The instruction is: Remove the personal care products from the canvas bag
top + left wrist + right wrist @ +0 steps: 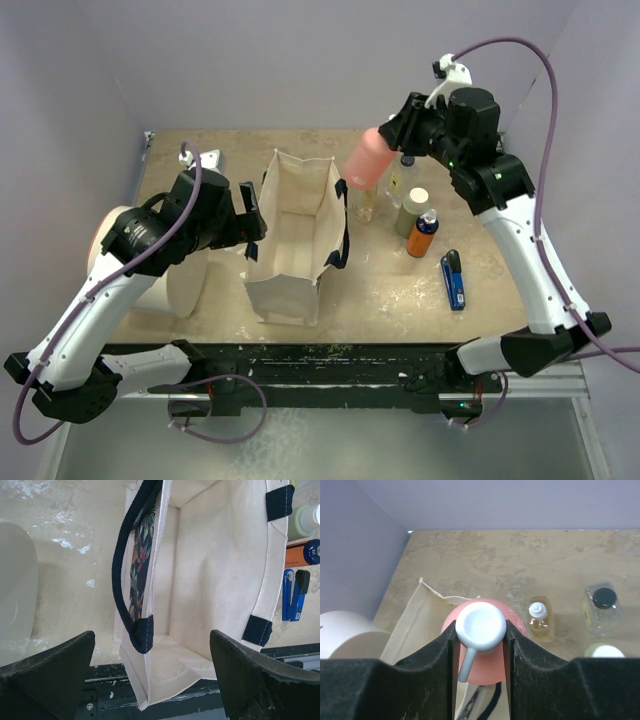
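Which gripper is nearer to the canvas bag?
Left. The left gripper sits open beside the canvas bag; the right gripper holds the pink pump bottle past its far corner.

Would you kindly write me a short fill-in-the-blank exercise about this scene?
1. The right tool is ____ on the pink pump bottle.
2. The left tool has its jaws ____.
3. The canvas bag looks ____ inside.
Missing words: shut; open; empty.
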Robot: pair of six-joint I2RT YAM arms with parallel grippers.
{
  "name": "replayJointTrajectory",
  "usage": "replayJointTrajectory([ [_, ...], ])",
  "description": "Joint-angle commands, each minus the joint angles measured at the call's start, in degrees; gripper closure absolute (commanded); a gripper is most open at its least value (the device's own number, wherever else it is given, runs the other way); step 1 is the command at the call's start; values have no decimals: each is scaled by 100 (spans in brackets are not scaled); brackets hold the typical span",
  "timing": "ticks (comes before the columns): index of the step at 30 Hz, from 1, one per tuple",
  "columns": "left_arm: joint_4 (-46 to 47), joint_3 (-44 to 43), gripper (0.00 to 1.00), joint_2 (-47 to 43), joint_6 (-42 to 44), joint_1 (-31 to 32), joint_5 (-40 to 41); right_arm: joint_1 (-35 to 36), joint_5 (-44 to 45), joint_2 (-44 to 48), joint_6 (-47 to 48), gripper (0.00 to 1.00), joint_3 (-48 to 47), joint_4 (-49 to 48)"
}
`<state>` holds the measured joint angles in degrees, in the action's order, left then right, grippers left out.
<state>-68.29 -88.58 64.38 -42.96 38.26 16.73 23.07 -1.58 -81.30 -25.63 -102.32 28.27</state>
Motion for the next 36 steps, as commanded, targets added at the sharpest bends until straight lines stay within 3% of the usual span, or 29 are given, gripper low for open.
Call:
replayJointTrajectory([
  [1, 125, -166, 1, 19, 124, -32, 1, -14, 461, 496, 391, 100, 280, -1022],
  [7, 115, -211, 1, 62, 165, -34, -12, -18, 741, 878, 1084, 100, 1686, -2086],
  [19, 62, -269, 1, 48, 177, -29, 12, -19, 225, 1111, 2252, 100, 4674, -4963],
  [27, -17, -405, 1, 98, 210, -32, 102, -15, -199, 835, 2604, 100, 5309, -5896],
  [36, -9, -415, 1, 119, 209, -31, 102, -21, -361, 609, 2834, 100, 5690, -6194],
])
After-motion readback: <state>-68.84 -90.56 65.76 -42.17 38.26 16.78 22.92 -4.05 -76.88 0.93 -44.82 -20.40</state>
